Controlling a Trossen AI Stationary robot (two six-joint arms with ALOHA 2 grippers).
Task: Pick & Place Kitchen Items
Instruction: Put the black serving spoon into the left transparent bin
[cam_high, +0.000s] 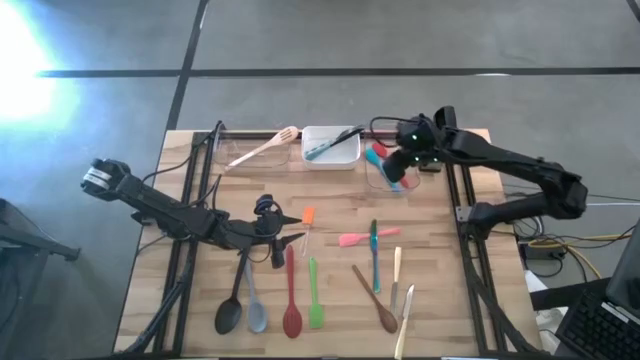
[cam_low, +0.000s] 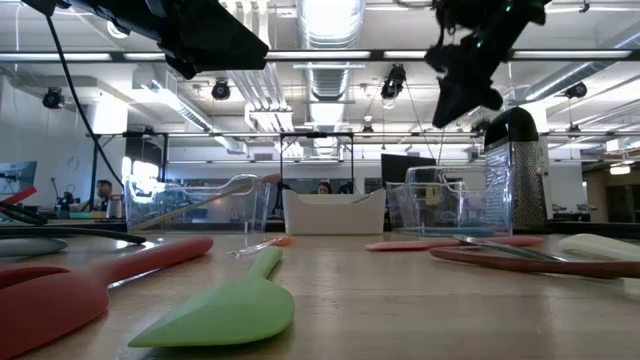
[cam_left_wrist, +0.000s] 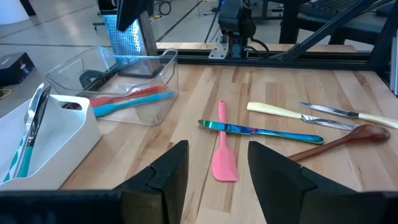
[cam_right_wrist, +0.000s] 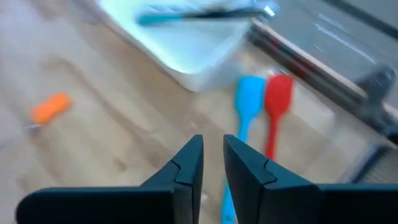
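Several utensils lie flat on the wooden table: black (cam_high: 231, 305), grey (cam_high: 255, 308) and red (cam_high: 291, 300) spoons, a green spatula (cam_high: 315, 298), an orange spatula (cam_high: 307, 215), a pink spatula (cam_high: 355, 238), a teal knife (cam_high: 374, 255), a wooden spoon (cam_high: 376, 300) and cream-handled cutlery (cam_high: 396, 275). A blue spatula (cam_left_wrist: 134, 101) and a red one (cam_left_wrist: 124, 94) lie in a clear tub (cam_high: 395, 182). My left gripper (cam_left_wrist: 217, 177) is open and empty, high over the table's middle, facing the pink spatula (cam_left_wrist: 222, 152). My right gripper (cam_right_wrist: 212, 158) hangs above the clear tub, empty, with a narrow gap between its fingers.
A white tub (cam_high: 330, 150) at the far edge holds a teal-handled utensil. Another clear tub (cam_high: 240, 150) at the far left holds a wooden spoon (cam_high: 265, 148). A metal grater (cam_left_wrist: 127, 43) stands beside the right clear tub. Black rails run along both table sides.
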